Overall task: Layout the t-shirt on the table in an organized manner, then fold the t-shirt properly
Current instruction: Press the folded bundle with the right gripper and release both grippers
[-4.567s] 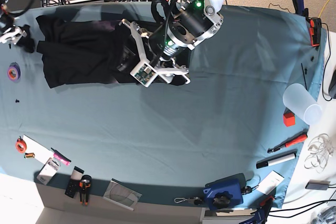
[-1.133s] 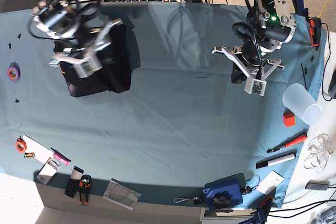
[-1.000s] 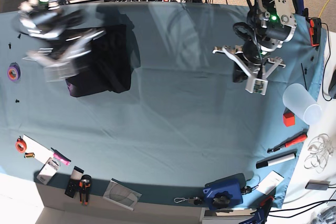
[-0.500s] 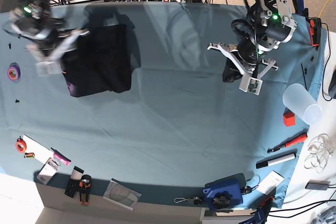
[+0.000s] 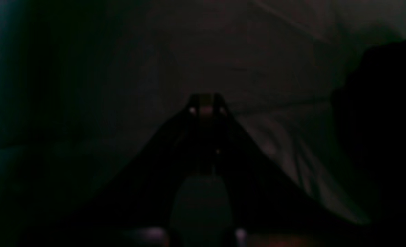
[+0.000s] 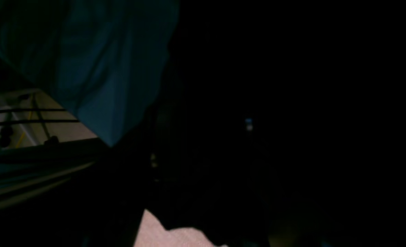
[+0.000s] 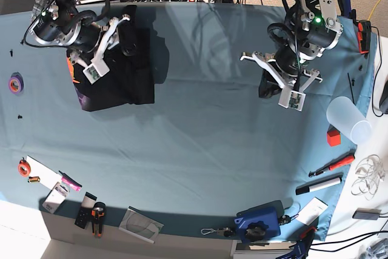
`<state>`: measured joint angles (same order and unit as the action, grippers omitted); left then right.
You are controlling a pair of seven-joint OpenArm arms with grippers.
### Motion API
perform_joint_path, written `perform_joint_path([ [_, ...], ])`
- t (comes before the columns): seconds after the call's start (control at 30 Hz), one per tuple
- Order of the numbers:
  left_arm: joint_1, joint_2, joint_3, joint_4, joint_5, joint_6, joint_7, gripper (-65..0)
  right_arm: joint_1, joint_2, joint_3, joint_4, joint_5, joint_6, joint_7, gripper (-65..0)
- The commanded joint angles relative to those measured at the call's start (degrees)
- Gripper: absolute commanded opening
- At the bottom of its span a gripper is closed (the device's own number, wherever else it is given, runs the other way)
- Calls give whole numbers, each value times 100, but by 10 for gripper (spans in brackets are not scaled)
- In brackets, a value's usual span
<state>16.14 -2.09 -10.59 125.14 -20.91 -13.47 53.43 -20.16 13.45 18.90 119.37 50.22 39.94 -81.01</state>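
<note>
one arm back over folded t-shirt; other arm moved aside.

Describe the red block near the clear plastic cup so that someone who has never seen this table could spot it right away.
Start at the teal table and go to its right edge in the base view, where a clear plastic cup lies on its side. Just below the cup sits the red block: small and boxy, unlike the long red-handled tool lower down.

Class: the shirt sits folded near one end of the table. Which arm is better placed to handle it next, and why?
Probably the right arm. Its claw hangs open over the shirt at the table's far corner. The left claw is shut and well away across bare cloth.
</note>
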Motion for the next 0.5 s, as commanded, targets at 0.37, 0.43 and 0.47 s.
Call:
perform_joint_path([
  [0.37,-63,17,-2,-48,-490,-680,-549,-650,857,81,608,-695,-767,6,1604,-597],
  [0.43,-74,17,-2,-48,-492,-680,-549,-650,1082,81,313,-1318,-782,6,1611,-601],
  [0.47,-74,17,-2,-48,-492,-680,-549,-650,1196,81,131,-1676,-796,6,1611,-601],
])
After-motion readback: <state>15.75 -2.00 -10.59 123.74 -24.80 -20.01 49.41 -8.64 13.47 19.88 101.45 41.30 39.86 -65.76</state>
